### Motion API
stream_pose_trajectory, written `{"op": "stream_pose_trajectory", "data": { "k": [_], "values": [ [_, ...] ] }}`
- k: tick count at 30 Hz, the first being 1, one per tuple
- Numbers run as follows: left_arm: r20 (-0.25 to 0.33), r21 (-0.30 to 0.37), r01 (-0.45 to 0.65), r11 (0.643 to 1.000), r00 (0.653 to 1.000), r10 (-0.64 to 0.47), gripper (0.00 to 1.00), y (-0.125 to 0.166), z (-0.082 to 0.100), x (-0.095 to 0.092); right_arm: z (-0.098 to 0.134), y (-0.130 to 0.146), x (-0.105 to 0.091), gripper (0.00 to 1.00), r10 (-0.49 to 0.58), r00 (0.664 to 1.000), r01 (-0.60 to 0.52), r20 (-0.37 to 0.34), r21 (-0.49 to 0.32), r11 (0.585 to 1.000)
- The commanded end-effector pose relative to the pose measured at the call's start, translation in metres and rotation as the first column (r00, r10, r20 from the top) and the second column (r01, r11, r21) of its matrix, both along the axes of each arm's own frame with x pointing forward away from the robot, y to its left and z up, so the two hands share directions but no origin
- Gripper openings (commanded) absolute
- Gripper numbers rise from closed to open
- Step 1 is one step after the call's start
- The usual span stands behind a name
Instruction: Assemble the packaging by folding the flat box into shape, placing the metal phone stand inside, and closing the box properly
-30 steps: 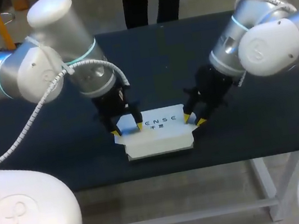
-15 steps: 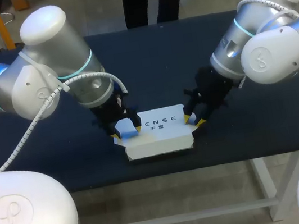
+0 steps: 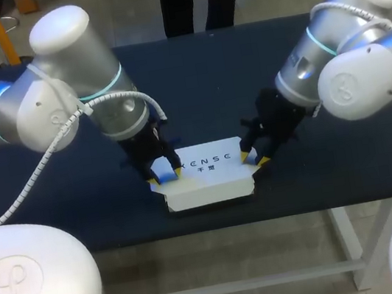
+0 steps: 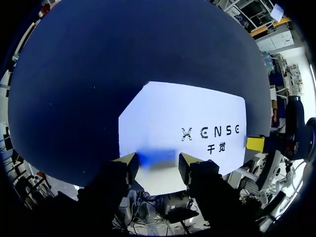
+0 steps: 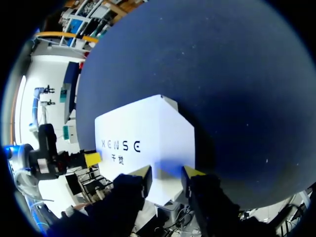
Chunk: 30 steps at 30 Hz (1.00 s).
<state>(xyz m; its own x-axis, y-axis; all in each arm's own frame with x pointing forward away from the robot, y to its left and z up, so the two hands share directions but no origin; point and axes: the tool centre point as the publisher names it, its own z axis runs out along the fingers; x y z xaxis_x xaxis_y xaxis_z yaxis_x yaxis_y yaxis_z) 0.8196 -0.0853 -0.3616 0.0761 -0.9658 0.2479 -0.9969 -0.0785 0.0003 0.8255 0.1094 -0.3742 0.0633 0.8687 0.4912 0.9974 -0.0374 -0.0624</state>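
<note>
White box [image 3: 209,181] lies near the counter's [image 3: 258,70] 6 o'clock edge. Left tool [image 3: 165,174], fingers apart, is still at its 9 o'clock end; right tool [image 3: 255,157], fingers apart, stays at its 3 o'clock end. I judge closing is underway.

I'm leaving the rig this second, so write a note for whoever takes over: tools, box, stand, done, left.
Left tool: open, tips at the left end of the white printed cardboard box.
Right tool: open, tips at its right end.
Box: folded into shape, top down, near the dark blue table's front edge.
Metal phone stand: not visible; may be inside.
Left: confirm stand is in, check flaps are tucked.
</note>
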Motion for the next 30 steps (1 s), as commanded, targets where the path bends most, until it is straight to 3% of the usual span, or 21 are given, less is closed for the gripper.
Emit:
{"op": "stream_pose_trajectory", "data": {
  "k": [1, 15, 22, 30],
  "values": [
    [-0.026, 0.003, 0.0, 1.0, 1.0, 0.0, 0.48, 0.0, 0.0, 0.007, -0.001, 0.002, -0.001, 0.44, -0.004, 1.0, 0.004, 0.005, -0.009, 1.0],
    [-0.062, -0.004, -0.032, 0.999, 0.998, 0.032, 0.49, 0.005, -0.008, 0.01, -0.007, 0.004, 0.0, 0.43, -0.011, 1.0, 0.011, 0.011, -0.012, 1.0],
    [-0.062, -0.014, -0.03, 0.999, 0.998, 0.029, 0.52, 0.006, -0.011, 0.011, -0.008, 0.005, 0.0, 0.44, -0.014, 1.0, 0.014, 0.015, -0.007, 1.0],
    [-0.054, -0.011, -0.025, 1.0, 0.998, 0.025, 0.49, 0.004, -0.011, 0.013, -0.008, 0.007, 0.002, 0.44, -0.024, 0.999, 0.024, 0.024, -0.005, 1.0]
  ]
}}
